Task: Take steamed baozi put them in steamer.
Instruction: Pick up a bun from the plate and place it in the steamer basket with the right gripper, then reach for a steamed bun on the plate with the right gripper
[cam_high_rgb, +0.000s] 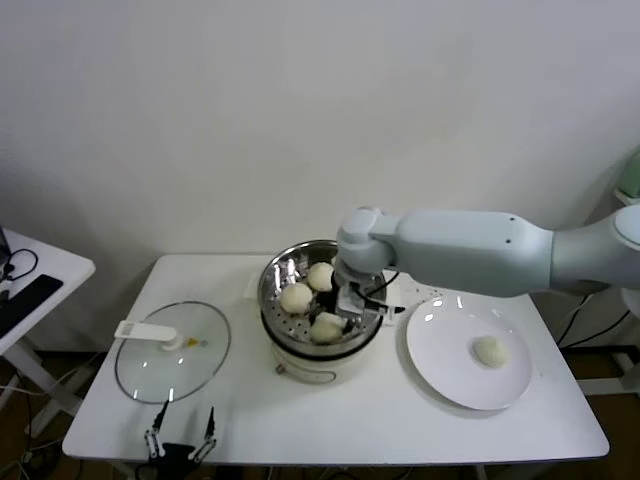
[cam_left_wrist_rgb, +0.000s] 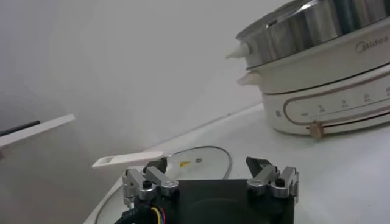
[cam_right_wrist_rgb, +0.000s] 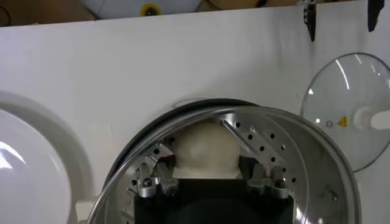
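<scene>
The steamer (cam_high_rgb: 277, 272) is a shiny perforated basket on a cream-white pot base at the table's middle. In the head view it holds three off-white baozi: one at the back (cam_high_rgb: 320, 275), one at the left (cam_high_rgb: 296, 297), one at the front (cam_high_rgb: 327, 326). My right gripper (cam_high_rgb: 342, 312) reaches into the basket and its fingers press on both sides of the front baozi (cam_right_wrist_rgb: 206, 149), low over the perforated floor (cam_right_wrist_rgb: 268, 146). A fourth baozi (cam_high_rgb: 489, 350) lies on the white plate (cam_high_rgb: 440, 360) to the right. My left gripper (cam_high_rgb: 180, 437) is parked open and empty at the table's front left.
The round glass lid (cam_high_rgb: 172, 350) with its white handle lies flat left of the pot, just beyond the left gripper (cam_left_wrist_rgb: 210, 167). The cream pot base (cam_left_wrist_rgb: 329, 85) stands to that gripper's far side. A side table (cam_high_rgb: 30, 275) stands at the far left.
</scene>
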